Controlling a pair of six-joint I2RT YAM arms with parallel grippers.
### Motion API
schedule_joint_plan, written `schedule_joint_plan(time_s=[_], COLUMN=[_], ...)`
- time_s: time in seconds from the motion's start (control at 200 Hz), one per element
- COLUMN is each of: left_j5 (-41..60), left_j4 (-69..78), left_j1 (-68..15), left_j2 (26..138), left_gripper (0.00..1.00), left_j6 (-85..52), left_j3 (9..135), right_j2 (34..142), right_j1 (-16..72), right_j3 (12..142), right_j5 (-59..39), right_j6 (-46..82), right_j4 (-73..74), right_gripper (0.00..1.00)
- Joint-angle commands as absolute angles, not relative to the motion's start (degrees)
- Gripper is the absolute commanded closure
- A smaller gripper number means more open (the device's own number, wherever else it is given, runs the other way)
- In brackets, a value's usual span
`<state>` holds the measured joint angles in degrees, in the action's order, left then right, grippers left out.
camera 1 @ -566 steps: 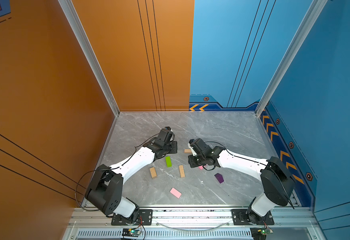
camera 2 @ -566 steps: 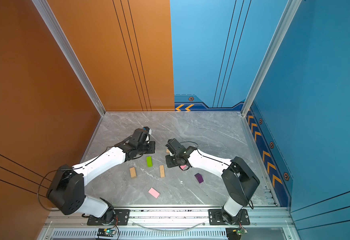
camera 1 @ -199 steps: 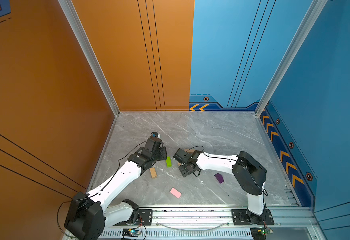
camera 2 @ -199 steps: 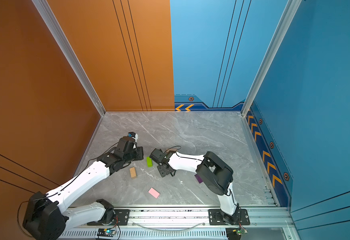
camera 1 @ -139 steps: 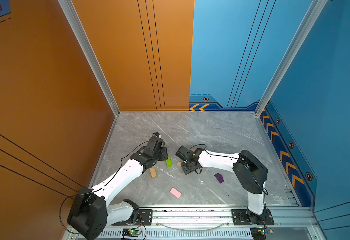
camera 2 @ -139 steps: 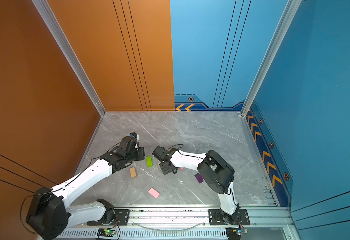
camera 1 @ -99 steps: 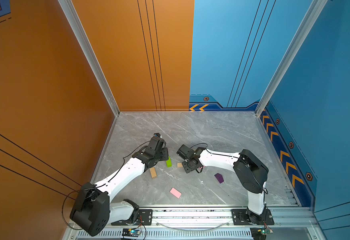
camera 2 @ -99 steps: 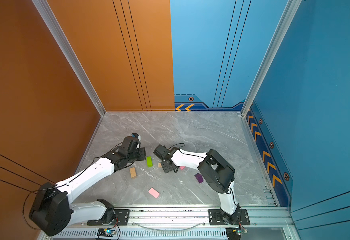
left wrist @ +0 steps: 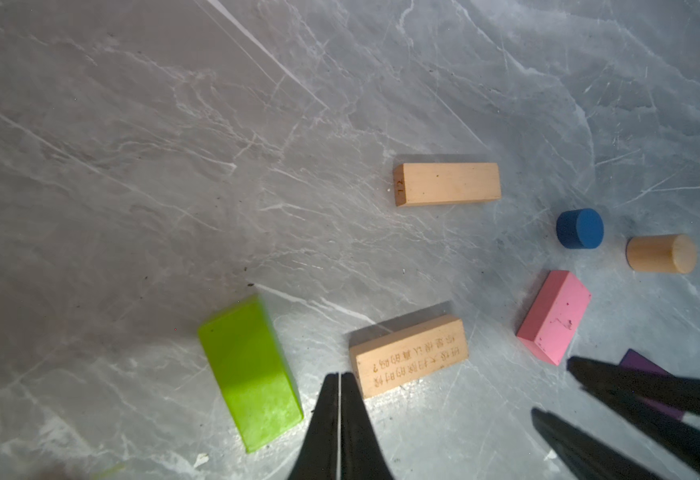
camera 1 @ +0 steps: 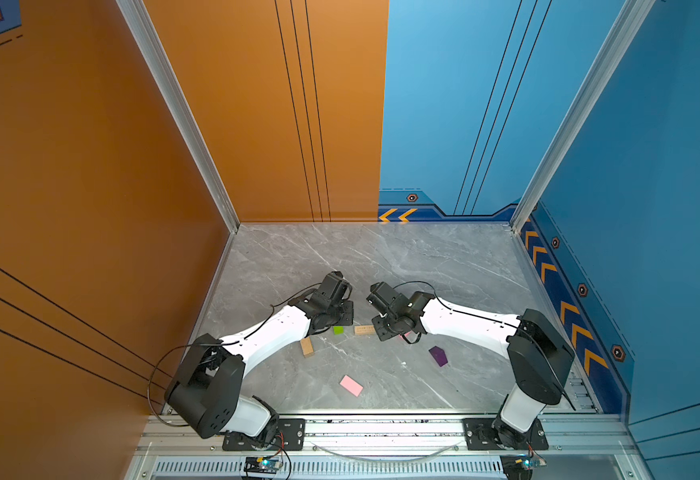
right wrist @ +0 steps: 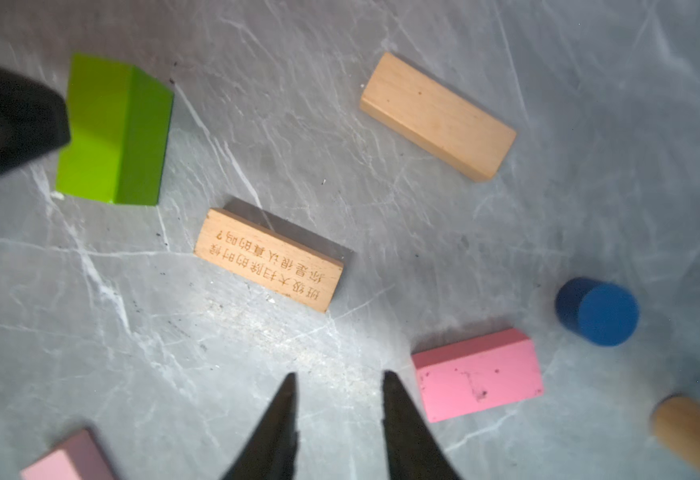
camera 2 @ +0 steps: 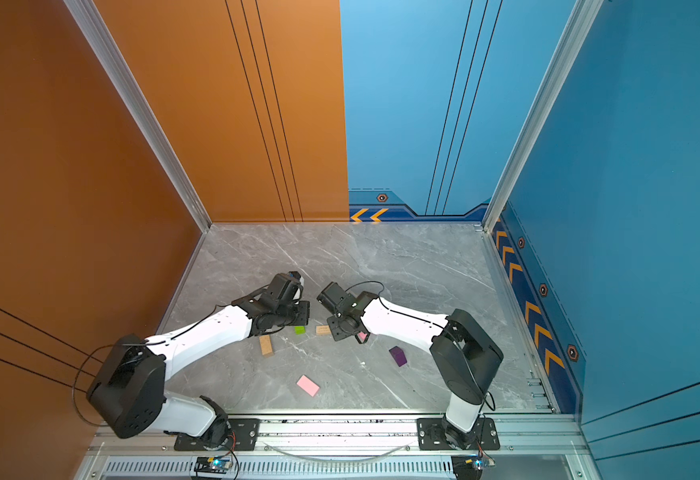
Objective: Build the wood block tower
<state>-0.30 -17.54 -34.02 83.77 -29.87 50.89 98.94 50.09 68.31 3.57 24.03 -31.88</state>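
No tower stands; the blocks lie loose on the floor. My left gripper (left wrist: pixel 340 378) is shut and empty, its tips between the lime-green bar (left wrist: pixel 250 374) and an engraved tan bar (left wrist: pixel 408 355). My right gripper (right wrist: pixel 338 376) is open with nothing between its fingers, just short of the engraved tan bar (right wrist: pixel 269 259) and beside a pink slab (right wrist: pixel 479 374). A plain tan bar (right wrist: pixel 437 116), blue cylinder (right wrist: pixel 597 311) and tan cylinder (right wrist: pixel 693 432) lie beyond. The purple peaked block (camera 1: pixel 438 356) and a second pink slab (camera 1: pixel 351 385) lie nearer the front.
Another tan block (camera 1: pixel 306 346) lies by the left arm. The two grippers stand close together mid-floor, wrists almost facing. An orange wall (camera 1: pixel 90 208) bounds the left, a blue wall (camera 1: pixel 651 208) the right, and a metal rail (camera 1: pixel 381 428) the front.
The right gripper has drawn back to the right off the engraved tan bar, which now lies crosswise beside the green bar. The left gripper has shifted right, towards the green bar.
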Motion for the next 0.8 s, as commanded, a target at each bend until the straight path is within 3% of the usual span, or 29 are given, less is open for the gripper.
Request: schedule_joint_plan(time_s=[0.0,0.09,0.255,0.796], left_j5=[1.2,1.9,2.4,1.8], left_j4=[-20.5,-20.6,-21.0,-23.4], left_j1=[-34.9,-35.2,-35.9,-36.4], left_j2=[85.4,86.1,87.7,92.8], left_gripper=[0.93,0.94,1.00,1.00], left_j6=[-30.0,-30.5,-30.8,-31.4], left_j3=[53.1,52.8,52.9,53.4], right_j2=[97.3,96.6,96.9,99.9], right_j1=[47.9,46.4,44.9,43.3], right_j3=[65.0,62.9,61.3,60.0], right_j5=[-2.3,-6.2,-9.7,-11.8], right_j6=[25.9,27.3,28.6,29.4], right_j4=[-27.8,-24.0,-20.2,-17.2], right_gripper=[0.87,1.00,1.00,1.00])
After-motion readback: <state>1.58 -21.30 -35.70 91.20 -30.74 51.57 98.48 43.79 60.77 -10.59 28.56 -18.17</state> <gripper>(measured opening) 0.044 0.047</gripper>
